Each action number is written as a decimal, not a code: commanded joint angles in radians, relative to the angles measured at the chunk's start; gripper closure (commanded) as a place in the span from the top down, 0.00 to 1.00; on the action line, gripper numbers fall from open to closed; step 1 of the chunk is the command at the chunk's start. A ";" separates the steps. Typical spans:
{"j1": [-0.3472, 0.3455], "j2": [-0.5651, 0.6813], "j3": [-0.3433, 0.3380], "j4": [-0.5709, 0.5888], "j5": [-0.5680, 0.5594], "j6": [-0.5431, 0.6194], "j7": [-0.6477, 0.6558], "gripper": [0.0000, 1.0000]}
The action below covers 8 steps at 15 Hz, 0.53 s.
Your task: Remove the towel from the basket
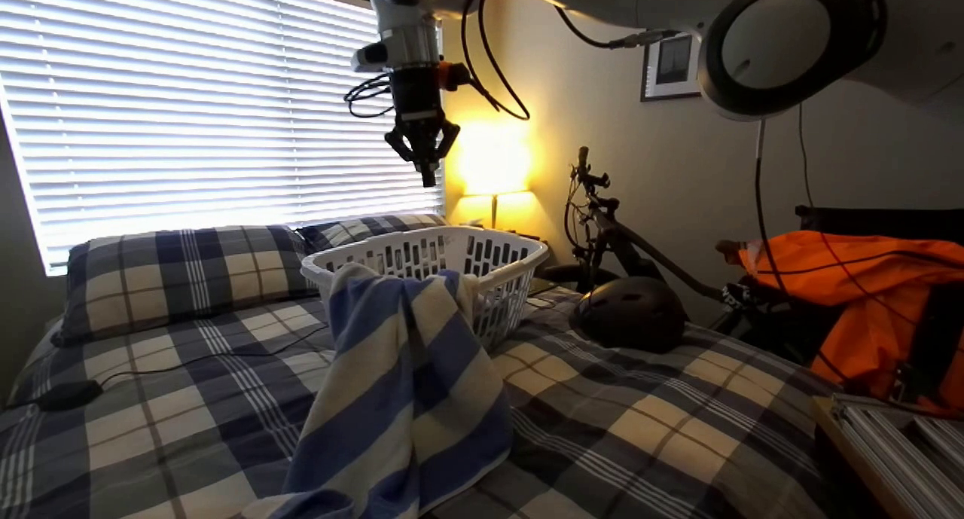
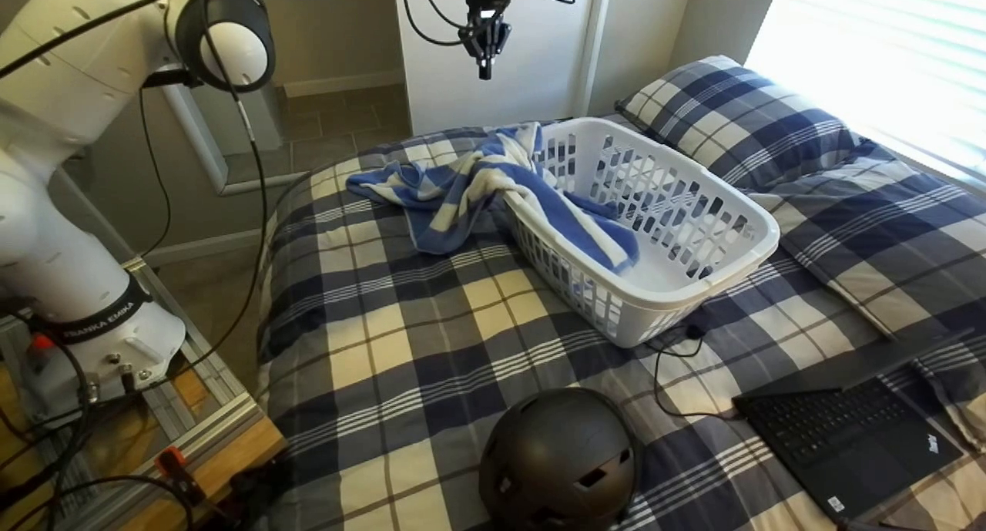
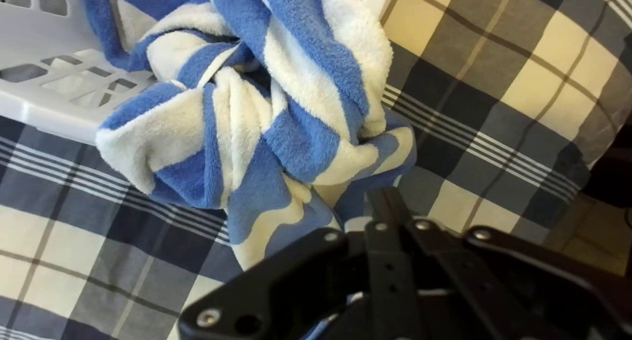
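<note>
At the left of an exterior view stands my arm (image 2: 96, 68), the only one, so which is nearer needs no choosing. Next, on the plaid bedspread (image 2: 370, 342), comes the towel (image 2: 493, 183), its loose end bunched to the left. Higher up, seemingly over that stretch, hangs my gripper (image 2: 484, 71), pointing down, fingers together with nothing between them; both exterior views show air below the tips. Farther right, the towel's long axis slants across the short end of the basket (image 2: 705, 283): most of the cloth I can see lies outside, while a tail droops over the rim and inside.

The wrist view gives me my direction. The basket shows at upper left, the folds run through the middle, and my fingertips sit low and right of centre. From them, the towel's bulk lies lower and, in that view, toward the upper left. I judge I should part the fingers, go down onto the thick folds outside the rim, then pull away from the basket along that long axis; a sideways tug could drag the basket too.
</note>
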State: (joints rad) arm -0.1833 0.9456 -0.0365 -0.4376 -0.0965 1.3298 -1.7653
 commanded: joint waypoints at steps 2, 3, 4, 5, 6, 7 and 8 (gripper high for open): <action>-0.015 0.016 -0.006 -0.004 -0.011 0.137 -0.028 0.27; -0.020 0.024 -0.009 -0.008 -0.016 0.176 -0.045 0.32; -0.029 0.038 -0.010 -0.010 -0.016 0.220 -0.056 0.40; -0.040 0.055 -0.008 -0.014 -0.012 0.258 -0.067 0.46; -0.049 0.069 -0.007 -0.020 -0.008 0.286 -0.082 0.54; -0.059 0.085 -0.005 -0.027 -0.006 0.308 -0.098 0.60; -0.066 0.100 -0.002 -0.036 -0.003 0.323 -0.114 0.66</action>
State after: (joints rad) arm -0.2272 1.0110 -0.0430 -0.4511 -0.1024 1.5876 -1.8233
